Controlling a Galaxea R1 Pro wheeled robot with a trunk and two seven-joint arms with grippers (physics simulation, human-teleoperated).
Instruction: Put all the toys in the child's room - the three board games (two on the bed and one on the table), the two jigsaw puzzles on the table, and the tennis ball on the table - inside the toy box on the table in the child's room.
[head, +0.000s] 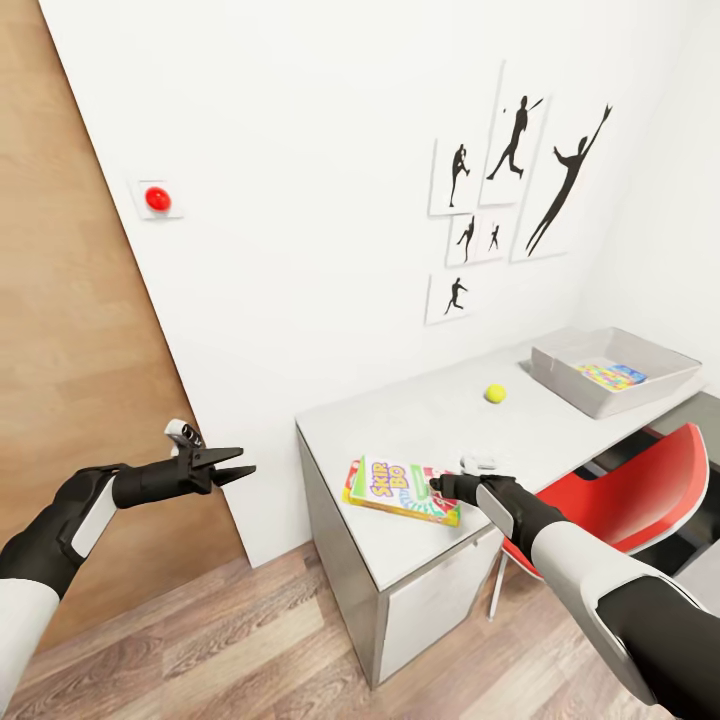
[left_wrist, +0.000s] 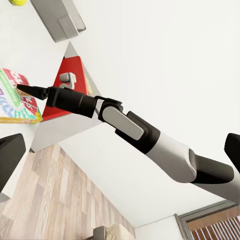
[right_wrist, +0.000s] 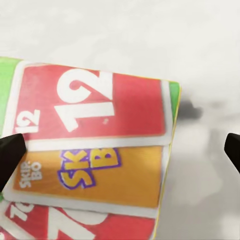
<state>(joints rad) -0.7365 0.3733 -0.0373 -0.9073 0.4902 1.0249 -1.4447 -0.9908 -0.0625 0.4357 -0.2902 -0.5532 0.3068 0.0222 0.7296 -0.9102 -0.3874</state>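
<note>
Reaching with the right end effector (head: 436, 486), fingers apart and unclamped, over the colourful flat Skip-Bo board game box (head: 402, 489) at the near edge of the grey desk (head: 430, 420); next, likely lowering, closing, then carrying to the grey toy box (head: 612, 372) farther along the desk.

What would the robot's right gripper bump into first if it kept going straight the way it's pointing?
Most likely the Skip-Bo game box lying on the table. The right gripper points down at it with its jaws open, and its wrist camera looks straight onto the box lid. How much gap is left is hard to tell.
</note>
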